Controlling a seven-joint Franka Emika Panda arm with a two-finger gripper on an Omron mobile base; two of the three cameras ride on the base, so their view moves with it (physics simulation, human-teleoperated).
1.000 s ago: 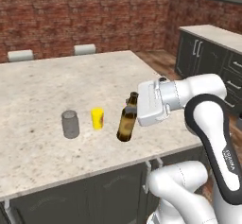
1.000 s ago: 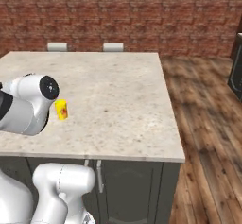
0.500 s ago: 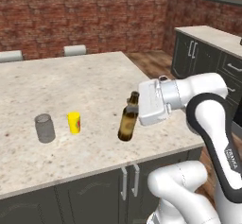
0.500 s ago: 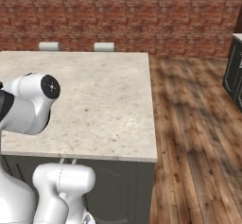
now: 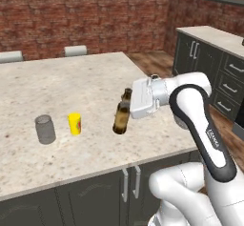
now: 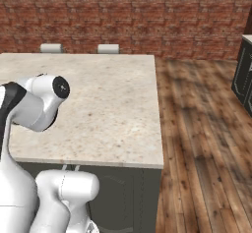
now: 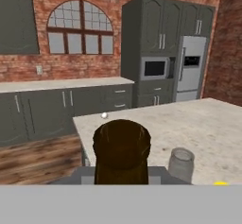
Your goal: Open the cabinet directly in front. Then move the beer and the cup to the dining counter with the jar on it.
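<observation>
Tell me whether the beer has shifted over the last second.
Yes. In the left base view the beer sits closer to the cup than it did a second ago.

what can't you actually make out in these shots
- Pincer fingertips: in the left base view the beer and the white hand cover them, so the contact itself is hidden.
- Beer label and base: in the hand view the beer shows end-on and cut off below.
- Cup: in the hand view a mere yellow sliver at the bottom edge.
- Jar contents: too small to tell.
</observation>
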